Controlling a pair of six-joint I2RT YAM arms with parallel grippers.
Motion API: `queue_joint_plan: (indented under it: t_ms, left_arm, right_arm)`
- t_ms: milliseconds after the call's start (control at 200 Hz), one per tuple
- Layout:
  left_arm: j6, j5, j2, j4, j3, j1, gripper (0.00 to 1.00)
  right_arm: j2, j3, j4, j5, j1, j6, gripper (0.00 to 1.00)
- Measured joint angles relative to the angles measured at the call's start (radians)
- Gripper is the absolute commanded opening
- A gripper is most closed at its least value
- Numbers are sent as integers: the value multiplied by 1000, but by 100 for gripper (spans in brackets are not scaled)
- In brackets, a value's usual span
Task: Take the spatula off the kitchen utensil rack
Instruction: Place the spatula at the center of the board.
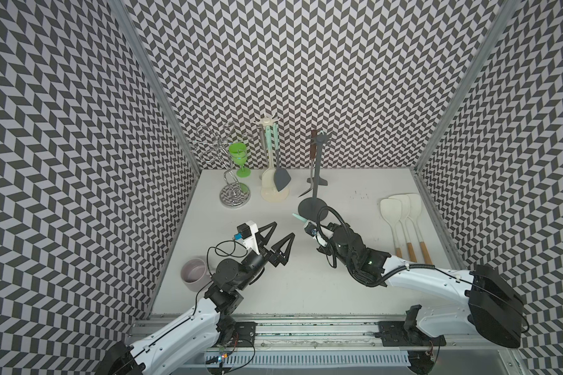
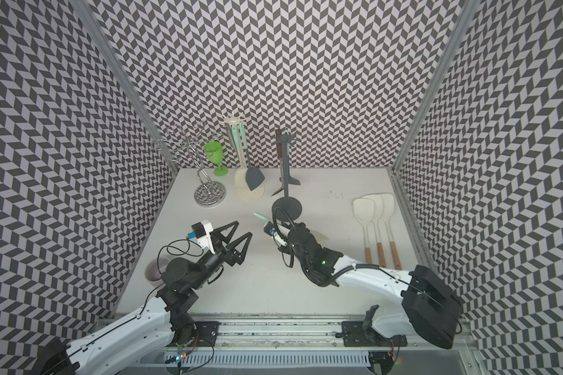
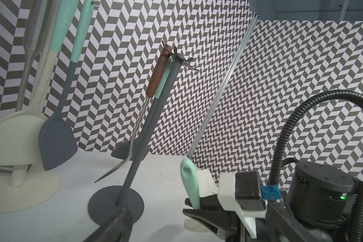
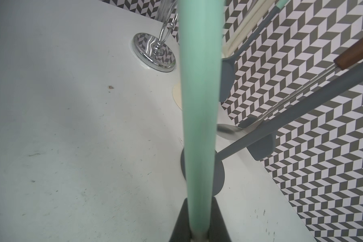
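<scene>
Two racks: cream rack [image 1: 266,122] carries cream spatula [image 1: 268,183] and grey spatula [image 1: 282,180]; dark rack [image 1: 311,207], brown-handled utensil [image 1: 313,144]; right gripper [image 1: 306,224] clamps mint-handled spatula [image 4: 198,104]; left gripper [image 1: 284,230] gapes.

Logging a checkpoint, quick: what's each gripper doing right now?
Left gripper: jaws open, holding nothing.
Right gripper: shut on the mint-green-handled spatula.

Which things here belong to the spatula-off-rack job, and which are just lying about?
Job:
- mint-handled spatula, gripped in the right pincer
- dark grey utensil rack beside it

Lying about:
- cream rack with its utensils
- chrome stand
- green goblet
- pink bowl
- three wooden-handled spatulas
- left pincer, open, holding nothing
</scene>
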Motion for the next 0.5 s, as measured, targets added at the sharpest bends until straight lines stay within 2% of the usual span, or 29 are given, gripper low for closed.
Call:
queue_joint_plan:
  t_ms: [230,501]
  left_arm:
    - [-36,58,61,10,-1,47,97]
    - [-104,179,159,86,-5,136,78]
  right_arm:
    - [-2,-55,50,3,59,-63,0]
    - [-16,-73,84,5,101,-91,0]
